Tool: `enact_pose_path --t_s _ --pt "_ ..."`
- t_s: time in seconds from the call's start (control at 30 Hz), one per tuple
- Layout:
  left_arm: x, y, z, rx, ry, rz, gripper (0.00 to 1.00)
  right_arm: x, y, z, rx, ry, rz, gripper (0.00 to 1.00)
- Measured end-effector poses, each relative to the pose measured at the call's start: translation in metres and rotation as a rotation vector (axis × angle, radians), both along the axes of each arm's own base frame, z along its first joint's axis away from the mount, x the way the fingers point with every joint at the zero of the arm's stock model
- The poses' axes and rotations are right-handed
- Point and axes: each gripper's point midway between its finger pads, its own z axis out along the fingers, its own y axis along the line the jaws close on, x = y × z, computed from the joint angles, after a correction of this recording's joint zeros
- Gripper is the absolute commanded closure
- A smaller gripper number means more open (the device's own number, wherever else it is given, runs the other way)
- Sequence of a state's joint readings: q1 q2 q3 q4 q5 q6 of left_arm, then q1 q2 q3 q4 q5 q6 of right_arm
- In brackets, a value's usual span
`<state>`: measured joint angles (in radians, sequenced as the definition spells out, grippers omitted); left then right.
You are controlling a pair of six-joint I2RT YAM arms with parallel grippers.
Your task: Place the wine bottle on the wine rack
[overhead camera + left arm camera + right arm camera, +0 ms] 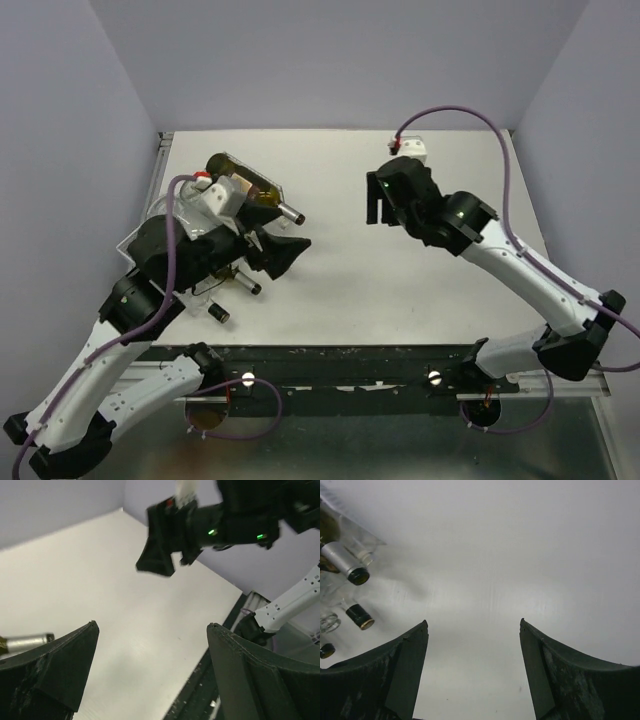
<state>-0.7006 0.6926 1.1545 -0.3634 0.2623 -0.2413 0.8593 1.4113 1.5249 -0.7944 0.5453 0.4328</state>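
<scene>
The wine rack (138,238) lies at the table's left, mostly hidden under my left arm. A wine bottle with a silver cap (276,206) lies across its far end, neck pointing right. Two dark-capped bottle necks (246,286) (218,314) stick out nearer to me. My left gripper (290,250) hovers just right of the rack, open and empty, with the silver neck (25,642) beside its left finger (75,655). My right gripper (378,208) hangs open over the table's middle, facing the bottles. Its own view (473,622) shows the silver cap (345,562) and a dark cap (360,616) at far left.
A small white block is mounted on my right wrist. Purple cables loop over both arms. The right gripper (165,545) shows in the left wrist view, across bare tabletop. Grey walls close in the table.
</scene>
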Motion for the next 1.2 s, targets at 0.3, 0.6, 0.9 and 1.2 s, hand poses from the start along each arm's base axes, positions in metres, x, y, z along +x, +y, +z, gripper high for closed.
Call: enact_pose_path --t_s 0.3,0.6,0.9,1.2 --pt "0.028 -0.024 -0.08 0.031 0.509 0.092 0.01 -0.031 -0.097 0.009 -0.019 0.073 -0.257 0.18" --pt "0.03 -0.051 -0.095 0.104 0.607 -0.012 0.01 -0.053 -0.134 0.051 0.041 -0.024 -0.318 0.18" --pt "0.049 0.023 0.001 0.119 0.33 0.326 0.01 -0.082 -0.197 0.116 0.082 -0.225 -0.443 0.18" --pt "0.022 0.111 0.049 0.169 0.14 0.567 0.01 -0.109 -0.237 0.154 0.101 -0.341 -0.501 0.18"
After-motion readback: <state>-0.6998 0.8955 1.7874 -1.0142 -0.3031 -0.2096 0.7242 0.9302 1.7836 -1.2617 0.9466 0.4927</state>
